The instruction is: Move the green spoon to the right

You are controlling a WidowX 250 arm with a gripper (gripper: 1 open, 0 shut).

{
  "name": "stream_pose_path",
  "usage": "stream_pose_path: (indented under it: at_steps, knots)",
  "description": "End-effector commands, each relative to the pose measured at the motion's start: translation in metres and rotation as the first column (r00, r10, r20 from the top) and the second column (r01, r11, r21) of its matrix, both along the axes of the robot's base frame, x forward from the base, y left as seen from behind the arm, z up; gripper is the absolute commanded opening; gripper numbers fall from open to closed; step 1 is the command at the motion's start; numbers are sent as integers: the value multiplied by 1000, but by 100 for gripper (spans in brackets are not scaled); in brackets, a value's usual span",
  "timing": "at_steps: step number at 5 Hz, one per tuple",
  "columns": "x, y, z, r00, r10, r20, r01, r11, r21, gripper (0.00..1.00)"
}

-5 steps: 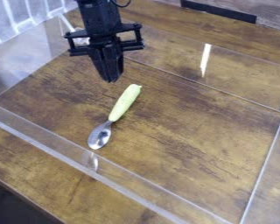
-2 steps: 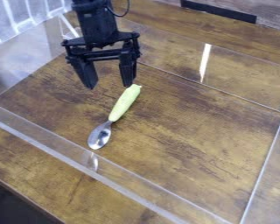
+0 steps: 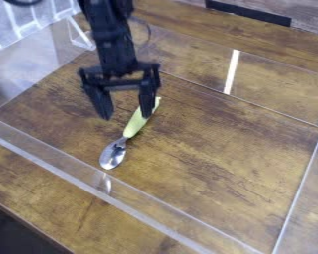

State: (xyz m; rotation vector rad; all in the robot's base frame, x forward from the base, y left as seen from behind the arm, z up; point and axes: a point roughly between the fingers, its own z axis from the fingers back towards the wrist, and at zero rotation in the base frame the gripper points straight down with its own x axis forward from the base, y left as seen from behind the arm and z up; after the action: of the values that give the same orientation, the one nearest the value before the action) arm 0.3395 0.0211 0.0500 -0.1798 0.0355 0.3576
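Dark wood-grain surface fills most of the view, with clear acrylic walls fencing the work area on the near and right sides; a bright streak of glare sits on the far right panel. No brand, label or readable writing anywhere in view. Green spoon lies flat on the surface, left of centre, diagonal: yellow-green handle toward upper right, shiny round metal bowl toward lower left, close to the near acrylic wall but not touching it. Black gripper hangs from a black arm coming in from the top left, pointing down. Jaws are spread wide, one finger to the left of the spoon's handle, the other at the handle's upper end on the right. The fingers straddle the top of the handle; nothing is pinched between them. Right fingertip overlaps the handle's tip in this view, so actual contact cannot be told. Fingertips are low, near the surface, though whether they touch the wood also cannot be told. Spoon's bowl sits clear of the gripper, below and left of it. Right half of the surface shows only wood grain and reflections.
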Motion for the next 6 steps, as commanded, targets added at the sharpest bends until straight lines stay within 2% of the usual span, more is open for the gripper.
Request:
stream_pose_path:
  at_steps: [1, 2, 4, 5, 6]
  knots:
    - [17, 2, 15, 995, 72, 65, -72, 997, 11, 100]
    - [21, 9, 12, 986, 157, 55, -158, 987, 16, 100]
    - [18, 11, 2, 978, 205, 39, -206, 978, 31, 100]
    - [25, 23, -7, 982, 185, 32, -186, 982, 35, 0]
    - [31, 33, -5, 989, 141, 37, -142, 989, 28, 0]
